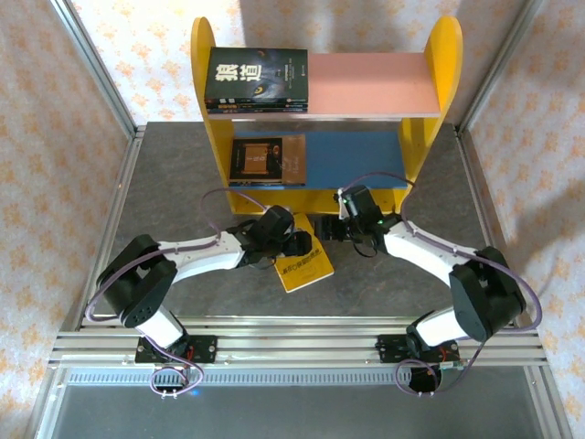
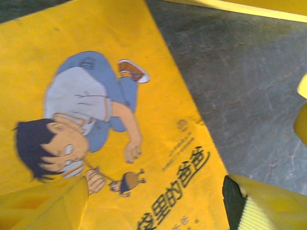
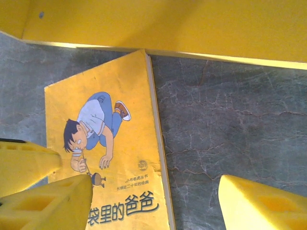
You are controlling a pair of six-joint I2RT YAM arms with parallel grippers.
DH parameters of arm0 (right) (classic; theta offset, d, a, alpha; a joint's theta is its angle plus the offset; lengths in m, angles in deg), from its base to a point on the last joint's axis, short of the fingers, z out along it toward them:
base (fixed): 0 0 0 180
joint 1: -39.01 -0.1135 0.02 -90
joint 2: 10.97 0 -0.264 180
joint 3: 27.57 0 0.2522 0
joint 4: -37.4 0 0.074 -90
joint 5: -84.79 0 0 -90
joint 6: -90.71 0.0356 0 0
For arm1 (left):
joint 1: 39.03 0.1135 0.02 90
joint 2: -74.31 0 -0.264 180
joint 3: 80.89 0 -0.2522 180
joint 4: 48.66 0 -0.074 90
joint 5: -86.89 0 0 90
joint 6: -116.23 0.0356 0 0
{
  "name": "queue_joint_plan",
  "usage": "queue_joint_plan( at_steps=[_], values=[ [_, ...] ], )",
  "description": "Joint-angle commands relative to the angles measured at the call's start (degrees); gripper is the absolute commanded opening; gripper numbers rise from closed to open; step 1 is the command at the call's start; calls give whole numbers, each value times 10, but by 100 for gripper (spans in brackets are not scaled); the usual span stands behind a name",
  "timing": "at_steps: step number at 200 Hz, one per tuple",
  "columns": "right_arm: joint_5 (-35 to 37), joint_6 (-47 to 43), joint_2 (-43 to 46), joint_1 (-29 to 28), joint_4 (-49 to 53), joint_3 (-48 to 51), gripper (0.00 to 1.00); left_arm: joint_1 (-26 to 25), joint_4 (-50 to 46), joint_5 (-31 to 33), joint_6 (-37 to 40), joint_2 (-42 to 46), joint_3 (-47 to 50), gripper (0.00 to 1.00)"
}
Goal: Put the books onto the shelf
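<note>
A yellow book (image 1: 306, 265) with a cartoon boy on its cover lies flat on the grey table, just in front of the shelf (image 1: 207, 82). My left gripper (image 1: 296, 243) hovers open over that cover (image 2: 144, 110), its yellow fingers (image 2: 45, 206) spread either side with nothing between them. My right gripper (image 1: 325, 229) also stands open. It straddles the right edge of the yellow book (image 3: 110, 139), one finger (image 3: 48, 203) over the cover, the other above bare table. Black books (image 1: 256, 80) are stacked on the pink upper board. A brown book (image 1: 267, 160) lies on the blue lower board.
The shelf's yellow foot (image 3: 168, 24) runs just beyond the yellow book. Grey marbled table (image 3: 230, 124) lies to the book's right. The pink upper board (image 1: 370, 82) and blue lower board (image 1: 352, 155) have free room to the right. Aluminium frame rails (image 1: 302, 346) border the near edge.
</note>
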Motion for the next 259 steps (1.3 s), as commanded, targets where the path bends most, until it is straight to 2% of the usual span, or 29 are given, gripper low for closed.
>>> queue_joint_plan(
  at_steps=[1, 25, 62, 124, 184, 259],
  values=[
    [-20, -13, -27, -2, 5, -15, 70, 12, -33, 34, 5, 36, 24, 76],
    [-36, -9, -51, -3, -5, -14, 70, 35, -54, 59, 5, 70, 53, 77],
    [-63, 12, -75, -4, -36, -4, 70, 66, -62, 51, 8, 86, 78, 78],
    [-60, 16, -88, -10, -39, -5, 69, 67, 34, 5, -28, 30, 100, 77],
    [-76, 15, -102, -13, -43, -5, 69, 67, 38, 8, -25, 17, 93, 76],
    [-87, 39, -99, -76, -62, 10, 67, 68, 61, 7, -11, -19, 57, 76]
  ],
)
